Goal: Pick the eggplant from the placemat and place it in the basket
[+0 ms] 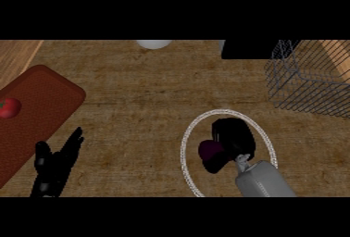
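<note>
On the counter [143, 92] my right hand [232, 135] curls round the eggplant [210, 151]; held off-centre, it may slip

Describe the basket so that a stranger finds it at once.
Start at the wooden counter and look to its far right corner. There stands the basket, beside a black block. Unlike the solid block and the white thing further left, it is see-through grey wire mesh.
</note>
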Controlling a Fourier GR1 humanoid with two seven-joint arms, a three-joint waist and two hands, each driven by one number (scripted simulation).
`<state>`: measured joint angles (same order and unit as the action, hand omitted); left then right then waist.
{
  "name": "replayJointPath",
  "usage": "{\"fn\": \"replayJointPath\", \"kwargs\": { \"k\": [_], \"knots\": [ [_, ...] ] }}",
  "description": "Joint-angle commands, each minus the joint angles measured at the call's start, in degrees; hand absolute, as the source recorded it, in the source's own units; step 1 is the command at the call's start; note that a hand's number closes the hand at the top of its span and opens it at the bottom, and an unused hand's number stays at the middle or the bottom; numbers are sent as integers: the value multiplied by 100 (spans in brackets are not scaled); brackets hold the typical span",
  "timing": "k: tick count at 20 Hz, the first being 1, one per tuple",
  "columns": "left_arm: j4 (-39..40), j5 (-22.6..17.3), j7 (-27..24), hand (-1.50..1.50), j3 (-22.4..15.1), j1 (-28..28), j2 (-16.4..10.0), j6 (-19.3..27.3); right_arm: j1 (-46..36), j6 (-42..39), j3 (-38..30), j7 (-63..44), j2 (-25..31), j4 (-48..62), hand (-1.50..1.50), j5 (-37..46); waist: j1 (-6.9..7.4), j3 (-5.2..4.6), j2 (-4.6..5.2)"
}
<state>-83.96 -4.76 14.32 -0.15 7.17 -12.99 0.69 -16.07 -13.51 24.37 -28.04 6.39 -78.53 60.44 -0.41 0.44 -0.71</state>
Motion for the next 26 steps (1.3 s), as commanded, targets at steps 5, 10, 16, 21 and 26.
{"fn": "replayJointPath", "kwargs": {
  "k": [5, 10, 16, 21, 26],
  "knots": [
    [175, -44, 104, 0, 9, 168, 7, -97, 40, 1578, -480, -868, -622, -1471, 150, -808, 0, -21, 52],
    [166, -10, 258, 0, 50, 84, 34, 13, -532, 2094, -902, -1125, -634, -2706, 150, -940, -44, -43, 39],
    [369, 178, -113, 0, -78, 222, 214, 54, -1271, 1029, -1993, -2223, -283, -3899, 150, -1184, -22, -50, 51],
    [280, 257, -84, 0, -220, 392, 345, 76, -2195, 429, -2789, -3003, 163, -4032, 150, -1318, 23, -50, 50],
    [-112, 182, 384, 0, -179, 136, 228, -2, -3227, 293, -3881, -2835, 917, -2860, 150, -1870, 85, -45, 72]
  ]
}}
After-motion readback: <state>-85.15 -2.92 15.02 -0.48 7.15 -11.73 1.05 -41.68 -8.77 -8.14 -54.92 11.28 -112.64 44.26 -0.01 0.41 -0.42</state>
